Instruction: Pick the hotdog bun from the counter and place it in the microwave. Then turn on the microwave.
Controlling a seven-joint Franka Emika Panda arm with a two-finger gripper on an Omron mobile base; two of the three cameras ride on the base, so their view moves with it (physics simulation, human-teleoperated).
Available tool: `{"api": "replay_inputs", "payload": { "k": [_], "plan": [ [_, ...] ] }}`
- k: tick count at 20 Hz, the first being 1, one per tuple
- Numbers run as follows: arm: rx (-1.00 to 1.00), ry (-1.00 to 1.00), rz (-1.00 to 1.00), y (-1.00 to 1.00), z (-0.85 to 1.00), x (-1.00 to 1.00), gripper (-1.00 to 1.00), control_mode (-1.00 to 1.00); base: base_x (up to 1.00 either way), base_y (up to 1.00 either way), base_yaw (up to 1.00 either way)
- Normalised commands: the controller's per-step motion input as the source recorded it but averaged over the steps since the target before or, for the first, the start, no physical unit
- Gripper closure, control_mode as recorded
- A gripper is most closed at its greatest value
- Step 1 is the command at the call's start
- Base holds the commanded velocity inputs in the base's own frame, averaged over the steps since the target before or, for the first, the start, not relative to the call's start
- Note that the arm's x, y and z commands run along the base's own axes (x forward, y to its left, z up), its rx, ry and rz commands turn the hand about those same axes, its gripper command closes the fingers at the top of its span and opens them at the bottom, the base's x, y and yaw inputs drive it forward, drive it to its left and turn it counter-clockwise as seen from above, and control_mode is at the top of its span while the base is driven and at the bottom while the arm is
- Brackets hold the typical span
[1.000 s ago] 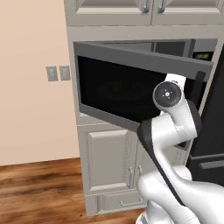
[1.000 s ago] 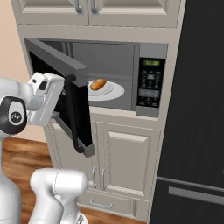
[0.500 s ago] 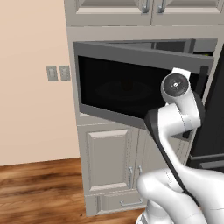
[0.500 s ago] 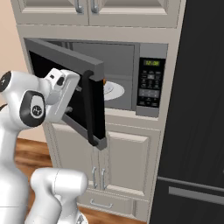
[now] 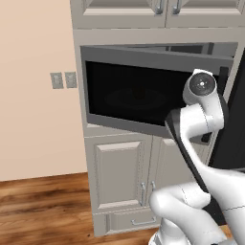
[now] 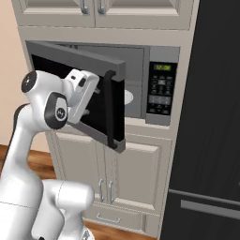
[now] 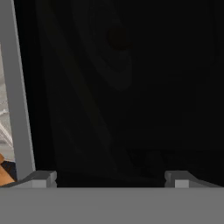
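Left base view: the microwave [image 5: 143, 91] door stands half shut; right base view: the gripper [image 6: 93, 101] presses the door's black glass, keypad [image 6: 161, 91] writing unreadable; hand view: jaws spread wide, empty; hotdog bun hidden.

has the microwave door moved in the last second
Yes. In the right base view the door has swung further shut: its handle edge now sits closer to the keypad, covering the plate.

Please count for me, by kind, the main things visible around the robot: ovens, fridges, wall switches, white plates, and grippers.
Microwave: 1
Fridge: 1
Wall switches: 2
White plate inside the microwave: 1
Gripper: 1
Total: 6
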Motion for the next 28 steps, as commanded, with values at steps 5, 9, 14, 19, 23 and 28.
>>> {"api": "replay_inputs", "payload": {
  "k": [5,9,14,19,23,28],
  "plan": [
    [0.03,0.03,0.05,-0.28,0.01,0.35,-1.00,-1.00,0.00,0.00,0.00],
    [0.04,0.06,0.08,-0.27,0.00,0.41,-1.00,-1.00,0.00,0.00,0.00],
    [0.05,0.08,0.10,-0.24,0.00,0.42,-1.00,-1.00,0.00,0.00,0.00],
    [0.04,0.05,0.10,-0.20,0.00,0.40,-1.00,-1.00,0.00,0.00,0.00],
    [0.04,0.00,0.12,-0.14,0.00,0.35,-1.00,-1.00,0.00,0.00,0.00],
    [0.02,0.00,0.12,-0.09,0.00,0.34,-1.00,-1.00,0.00,0.00,0.00]
  ]
}}
